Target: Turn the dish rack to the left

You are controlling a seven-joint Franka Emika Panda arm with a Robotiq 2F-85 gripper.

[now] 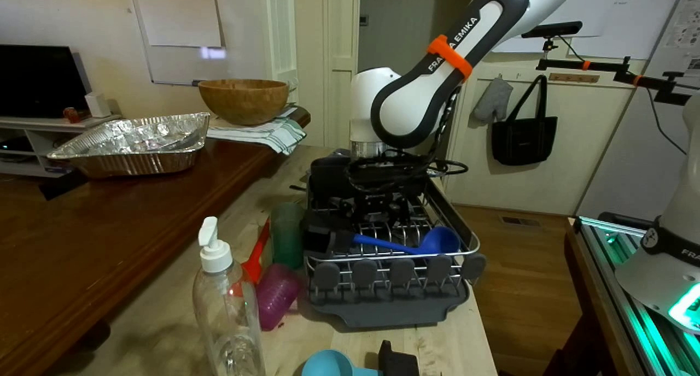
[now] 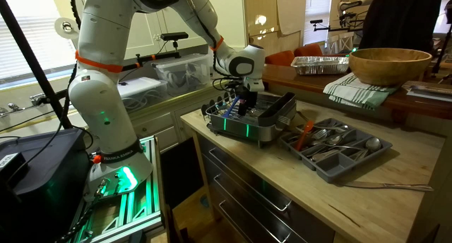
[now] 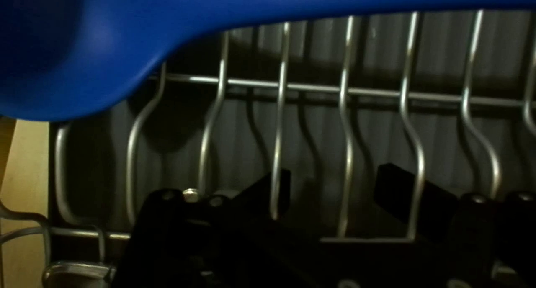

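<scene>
The dish rack, with its dark grey tray [image 1: 391,309] and silver wire prongs [image 3: 347,124], stands on the wooden counter in both exterior views. Its metal side wall [image 2: 236,128] faces the camera in an exterior view. A blue ladle [image 1: 440,240] lies across the rack and fills the top of the wrist view. My gripper [image 3: 333,191] is down inside the rack, partly closed among the prongs. One prong runs through the gap, and others cross in front of the black fingers [image 3: 282,191]. Exactly where the fingers touch wire is too dark to see.
A pump bottle [image 1: 227,316], purple cup [image 1: 278,297] and green cup [image 1: 287,234] stand beside the rack. A cutlery tray [image 2: 333,167] sits near its end. The raised ledge holds a foil tray [image 1: 147,163] and wooden bowl [image 1: 243,100]. A light-blue scoop [image 1: 331,364] lies in front.
</scene>
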